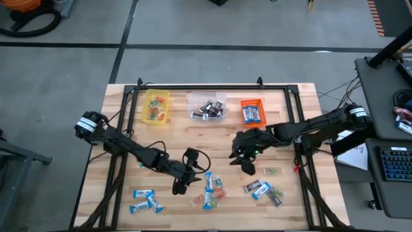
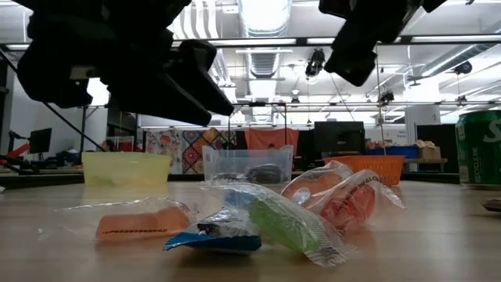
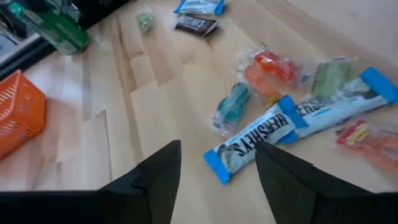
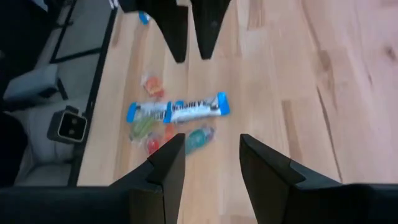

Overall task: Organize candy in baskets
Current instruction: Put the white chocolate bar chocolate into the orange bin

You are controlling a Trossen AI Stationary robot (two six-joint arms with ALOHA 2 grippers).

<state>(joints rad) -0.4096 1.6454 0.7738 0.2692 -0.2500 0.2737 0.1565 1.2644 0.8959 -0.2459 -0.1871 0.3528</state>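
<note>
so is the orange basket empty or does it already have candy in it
Not empty. In the high view the orange basket holds a few blue-and-white bars lying side by side; nothing else shows inside it.

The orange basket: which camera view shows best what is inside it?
The high view: it looks straight down into the orange basket, where blue-and-white bars lie. The low view shows only its side wall; the left wrist view shows one corner; the right wrist view does not show it.

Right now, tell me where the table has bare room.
Bare wood lies between the yellow basket and the left arm, and beside the orange basket toward the table's right edge. Crowded: the candy cluster by the left gripper.
</note>
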